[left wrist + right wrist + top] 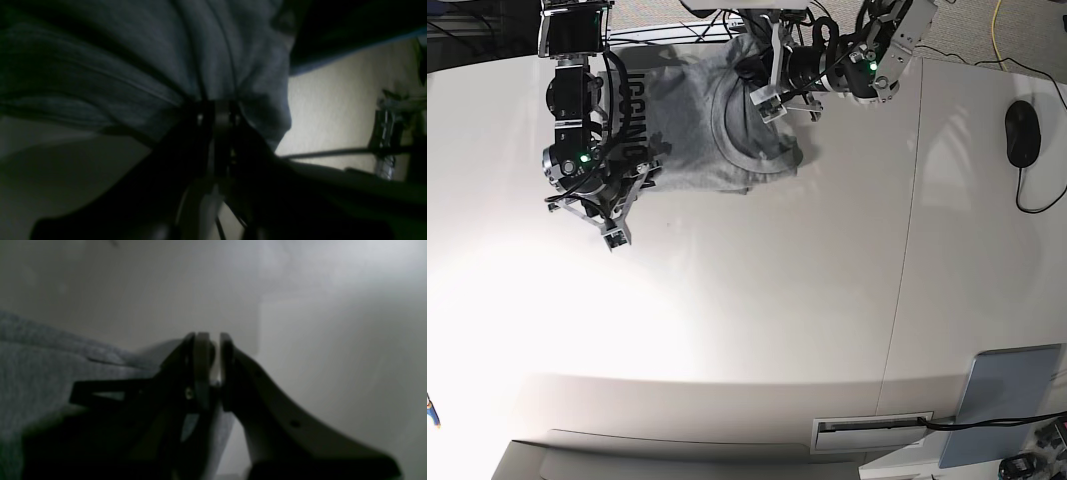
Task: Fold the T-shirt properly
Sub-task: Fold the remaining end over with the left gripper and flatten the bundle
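Observation:
The grey T-shirt (717, 120) lies bunched at the far edge of the white table (757, 320), with its black lettering (634, 110) on the left part. My left gripper (763, 100) is over the shirt's right part. In the left wrist view it (218, 108) is shut on a gathered fold of the grey cloth (133, 66). My right gripper (616, 237) is above the table at the shirt's front left corner. In the right wrist view its jaws (213, 340) are closed to a thin slit, with cloth (40, 366) beside and under them and none visible between the tips.
A black computer mouse (1020, 132) with its cable lies at the far right. A grey flat pad (1007, 405) sits at the front right corner. A seam (915, 200) runs down the table. Cables and arm bases crowd the far edge.

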Controlling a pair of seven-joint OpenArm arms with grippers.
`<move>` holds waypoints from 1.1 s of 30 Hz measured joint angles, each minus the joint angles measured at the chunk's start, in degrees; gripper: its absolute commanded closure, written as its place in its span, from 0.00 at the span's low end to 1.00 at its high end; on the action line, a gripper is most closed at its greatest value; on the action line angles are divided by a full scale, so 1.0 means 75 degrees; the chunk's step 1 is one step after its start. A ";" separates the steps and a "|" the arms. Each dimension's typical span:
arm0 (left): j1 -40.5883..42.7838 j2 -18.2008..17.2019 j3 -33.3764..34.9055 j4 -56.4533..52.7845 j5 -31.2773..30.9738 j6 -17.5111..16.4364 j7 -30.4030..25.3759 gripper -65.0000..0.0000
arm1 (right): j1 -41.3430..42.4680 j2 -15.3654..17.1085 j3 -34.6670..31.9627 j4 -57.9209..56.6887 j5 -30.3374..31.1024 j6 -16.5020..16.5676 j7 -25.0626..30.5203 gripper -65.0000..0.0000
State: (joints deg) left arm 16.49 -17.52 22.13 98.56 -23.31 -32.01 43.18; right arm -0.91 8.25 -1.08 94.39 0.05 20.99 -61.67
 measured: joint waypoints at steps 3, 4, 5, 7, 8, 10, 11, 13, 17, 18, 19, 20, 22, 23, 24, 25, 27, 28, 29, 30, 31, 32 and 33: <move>-0.0344 0.0055 0.0029 -0.0262 0.0353 0.0291 -0.0358 0.95 | 0.0003 0.0003 0.0137 0.0000 -0.0003 0.0087 -0.0210 0.91; -0.0498 0.0052 0.0041 -0.0344 0.0487 0.0507 -0.0498 0.95 | 0.0009 0.0003 0.0154 0.0000 -0.0003 0.0099 -0.0289 0.91; -0.0659 0.0047 0.0041 -0.0425 0.0597 0.0644 -0.0592 0.95 | 0.0015 0.0000 0.0189 0.0000 -0.0003 0.0125 -0.0367 0.91; -0.0979 0.0050 -0.0035 -0.0554 0.0863 0.0968 -0.0644 0.95 | 0.0017 0.0020 0.0192 0.0012 0.0000 0.0125 -0.0516 0.91; -0.1137 0.0047 -0.0119 -0.0627 0.1005 0.1081 -0.0662 0.95 | 0.0012 0.0023 0.0192 0.0015 0.0006 0.0125 -0.0545 0.91; -0.1428 0.0032 -0.0286 -0.0787 0.1233 0.1297 -0.0688 0.95 | -0.0067 0.0076 0.0192 0.0070 0.0114 0.0122 -0.0542 0.91; -0.1550 0.0029 -0.0370 -0.0886 0.1373 0.1378 -0.0766 0.95 | -0.0146 0.0108 0.0192 0.0125 0.0172 0.0119 -0.0530 0.91; -0.1769 0.0023 -0.0554 -0.1081 0.1585 0.1588 -0.0935 0.95 | -0.0396 0.0108 0.0195 0.0315 0.0396 0.0087 -0.0513 0.91; -0.2052 -0.0041 -0.0758 -0.1239 0.1862 0.1725 -0.1195 0.95 | -0.1035 0.0149 0.0152 0.0813 0.1527 0.0242 -0.0504 0.91; -0.2130 -0.0044 -0.0764 -0.1256 0.1918 0.1728 -0.1212 0.95 | -0.1192 0.0149 0.0052 0.0953 0.1740 0.0256 -0.0495 0.91; -0.2215 -0.0044 -0.0764 -0.1262 0.1967 0.1731 -0.1271 0.95 | -0.1332 0.0152 -0.0082 0.1070 0.1891 0.0259 -0.0498 0.91; -0.2317 -0.0055 -0.0764 -0.1262 0.1958 0.1734 -0.1367 0.95 | -0.1454 0.0149 -0.0245 0.1180 0.1990 0.0248 -0.0507 0.91; -0.2559 -0.0058 -0.0758 -0.1259 0.1944 0.1789 -0.1574 0.95 | -0.1679 0.0146 -0.0638 0.1393 0.2034 0.0280 -0.0504 0.91; -0.2681 -0.0041 -0.0758 -0.1259 0.1915 0.1929 -0.1661 0.95 | -0.1781 0.0146 -0.0825 0.1489 0.2060 0.0286 -0.0510 0.91; -0.2789 -0.0035 -0.0758 -0.1256 0.1900 0.2101 -0.1664 0.95 | -0.1880 0.0146 -0.1017 0.1574 0.2087 0.0300 -0.0516 0.91; -0.2888 -0.0038 -0.0758 -0.1256 0.1894 0.2241 -0.1658 0.95 | -0.1970 0.0128 -0.1186 0.1661 0.2116 0.0300 -0.0519 0.91; -0.3013 -0.0038 -0.0764 -0.1253 0.1894 0.2620 -0.1644 0.95 | -0.2157 0.0125 -0.1393 0.1856 0.2028 0.0175 -0.0557 0.91; -0.3057 -0.0041 -0.0764 -0.1241 0.1903 0.2789 -0.1626 0.96 | -0.2247 0.0102 -0.1419 0.1967 0.1961 0.0166 -0.0606 0.91; -0.3075 -0.0044 -0.0764 -0.1186 0.1906 0.2923 -0.1562 0.96 | -0.2337 0.0102 -0.1416 0.2087 0.1906 0.0119 -0.0647 0.91; -0.3072 -0.0058 -0.0764 -0.1078 0.1909 0.3016 -0.1495 0.99 | -0.2430 0.0105 -0.1393 0.2247 0.1751 0.0067 -0.0743 0.91; -0.3060 -0.0058 -0.0769 -0.0947 0.1886 0.3086 -0.1387 1.00 | -0.2518 0.0105 -0.1282 0.2433 0.1743 -0.0015 -0.0755 0.91; -0.3040 -0.0055 -0.0796 -0.0787 0.1816 0.3098 -0.1311 1.00 | -0.2588 0.0108 -0.1099 0.2667 0.1760 0.0000 -0.0749 0.91; -0.3008 -0.0050 -0.0860 -0.0615 0.1655 0.3072 -0.1209 1.00 | -0.2643 0.0111 -0.0909 0.2914 0.1772 -0.0003 -0.0746 0.91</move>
State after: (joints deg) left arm -6.07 -17.89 15.68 93.95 -10.90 -8.97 34.11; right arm -20.73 9.08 -7.90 116.25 13.34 20.97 -67.26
